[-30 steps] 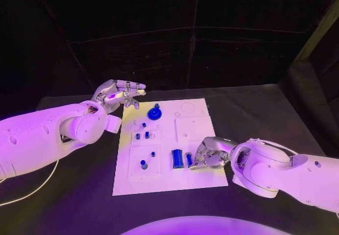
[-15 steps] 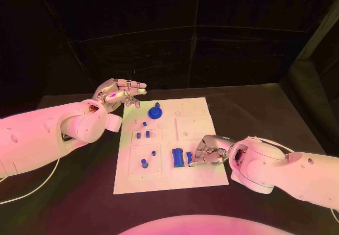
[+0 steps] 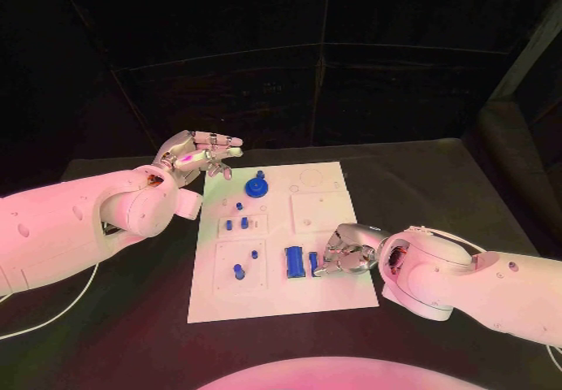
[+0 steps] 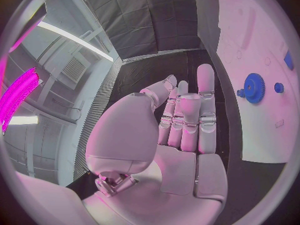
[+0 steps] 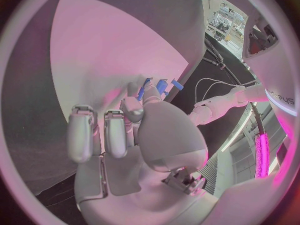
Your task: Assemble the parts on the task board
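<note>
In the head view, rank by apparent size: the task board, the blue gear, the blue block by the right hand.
1. Task board, by far the largest.
2. and 3. Blue block and blue gear look alike in size; the gear lies farther off, so unranked.

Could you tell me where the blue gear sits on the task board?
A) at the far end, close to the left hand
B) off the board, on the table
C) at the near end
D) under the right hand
A: the blue gear lies at the far end of the task board, close to the left hand.

Left hand (image 3: 196, 153): you hold it raised at the task board's far-left corner, fingers straight, empty
Right hand (image 3: 347, 251): your fingers curl down at the board's right edge
</note>
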Robot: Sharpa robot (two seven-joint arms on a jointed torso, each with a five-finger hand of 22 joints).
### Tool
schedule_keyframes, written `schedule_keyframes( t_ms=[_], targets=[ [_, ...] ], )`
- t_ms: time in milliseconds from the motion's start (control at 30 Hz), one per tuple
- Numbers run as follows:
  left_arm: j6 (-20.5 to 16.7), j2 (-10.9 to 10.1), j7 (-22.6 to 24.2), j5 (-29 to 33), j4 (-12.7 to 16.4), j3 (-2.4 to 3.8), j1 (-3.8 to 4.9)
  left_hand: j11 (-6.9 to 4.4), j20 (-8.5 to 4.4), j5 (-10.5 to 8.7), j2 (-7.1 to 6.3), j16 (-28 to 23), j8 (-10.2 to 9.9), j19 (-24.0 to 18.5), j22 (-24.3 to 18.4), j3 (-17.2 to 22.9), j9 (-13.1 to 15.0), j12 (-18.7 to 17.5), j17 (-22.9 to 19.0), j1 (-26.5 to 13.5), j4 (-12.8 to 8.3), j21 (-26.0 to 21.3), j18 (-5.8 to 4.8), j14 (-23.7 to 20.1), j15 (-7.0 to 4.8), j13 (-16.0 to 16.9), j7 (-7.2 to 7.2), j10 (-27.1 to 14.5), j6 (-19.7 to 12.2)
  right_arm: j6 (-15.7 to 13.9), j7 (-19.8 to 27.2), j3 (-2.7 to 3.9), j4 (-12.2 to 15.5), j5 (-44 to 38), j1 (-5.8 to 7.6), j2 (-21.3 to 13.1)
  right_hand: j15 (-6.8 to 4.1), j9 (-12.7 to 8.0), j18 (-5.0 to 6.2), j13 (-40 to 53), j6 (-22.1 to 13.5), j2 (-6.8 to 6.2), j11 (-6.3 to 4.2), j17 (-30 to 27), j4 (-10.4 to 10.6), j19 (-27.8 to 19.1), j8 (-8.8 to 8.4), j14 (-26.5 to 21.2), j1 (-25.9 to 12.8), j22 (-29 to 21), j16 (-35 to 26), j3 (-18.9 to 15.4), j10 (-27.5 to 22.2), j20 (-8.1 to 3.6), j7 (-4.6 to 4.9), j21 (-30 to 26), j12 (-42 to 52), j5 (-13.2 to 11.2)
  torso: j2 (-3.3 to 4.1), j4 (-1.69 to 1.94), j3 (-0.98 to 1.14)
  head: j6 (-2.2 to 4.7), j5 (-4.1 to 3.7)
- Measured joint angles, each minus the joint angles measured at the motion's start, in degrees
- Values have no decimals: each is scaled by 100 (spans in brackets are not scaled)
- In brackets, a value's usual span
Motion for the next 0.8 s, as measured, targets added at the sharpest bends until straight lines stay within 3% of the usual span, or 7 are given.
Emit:
schedule_keyframes(
  t_ms=[200,367,433,500,600,733,800],
  targets=[
    [2,3,-1,0,-11,-2,0,0,0,0,0,0,0,0,0,0,0,0,0,0,0,0,0,0,0,0,0,0,0,-155,187,-1,77,272,0,-120,2,-30,0,-221,-218,-215,103,-1,197,0,-123,-2,-286,0,-130,-272,-147,0,114,-90,-383,-328,-12,0,2,25,-11],
    [3,7,-1,0,-28,-6,-1,0,0,0,0,-22,0,0,1,-16,0,19,-5,0,-16,0,0,0,0,0,0,0,0,-487,767,-3,-60,1044,87,-260,88,-108,0,-429,-501,-187,193,-290,228,-151,-322,-7,-315,-215,-347,-302,-343,85,225,-311,-725,-246,-29,4,-6,101,-47],
    [5,6,-1,0,-42,-7,-1,0,0,0,0,-23,0,0,1,-26,1,23,-15,0,-7,0,0,0,0,1,0,0,0,-615,1091,-1,-211,1471,174,-263,125,-135,104,-729,-610,-75,236,-636,169,-338,-401,-1,-202,-608,-602,-299,-571,118,275,-587,-1193,-117,-42,10,-16,135,-65],
    [13,6,4,0,-80,-9,-4,0,0,0,20,-66,0,0,-6,-65,1,23,-75,-20,33,-14,1,-44,1,6,0,0,0,-737,1530,5,-433,2057,283,-238,197,-170,270,-1221,-725,-3,279,-1178,85,-630,-487,-36,-47,-1219,-1018,-270,-938,155,329,-1032,-1941,26,-59,17,-26,159,-77],
    [32,15,19,5,-128,-10,-6,19,41,0,-41,-471,0,-111,-66,-232,-3,23,-641,-219,135,-130,-1,-362,28,7,-10,-84,-55,-831,2119,7,-775,2882,405,-146,338,-326,638,-2018,-937,170,439,-3249,-40,-1719,-725,-715,249,-3439,-2883,-222,-1530,279,490,-2869,-2979,129,-102,26,-49,203,-98],
    [58,54,59,76,-243,-10,-13,41,84,3,-97,-1040,0,-380,-269,-413,-5,56,-1160,-274,221,-446,-2,-769,68,11,8,-209,-136,-871,2976,15,-1359,4079,515,88,591,-548,675,-3024,-952,285,682,-4390,-146,-2316,-938,-1425,531,-4539,-4579,-197,-2036,508,674,-4255,-4031,130,-159,34,-85,264,-115],
    [60,76,79,124,-309,-10,-18,80,135,25,-97,-1476,0,-672,-471,-461,-5,55,-1391,-274,270,-757,-2,-1069,119,-8,11,-312,-198,-866,3280,16,-1638,4490,537,228,734,-693,674,-3552,-930,289,790,-4783,-231,-2558,-1081,-1762,669,-4997,-5336,-205,-2144,664,710,-4933,-4442,130,-191,35,-101,309,-118]
  ],
)
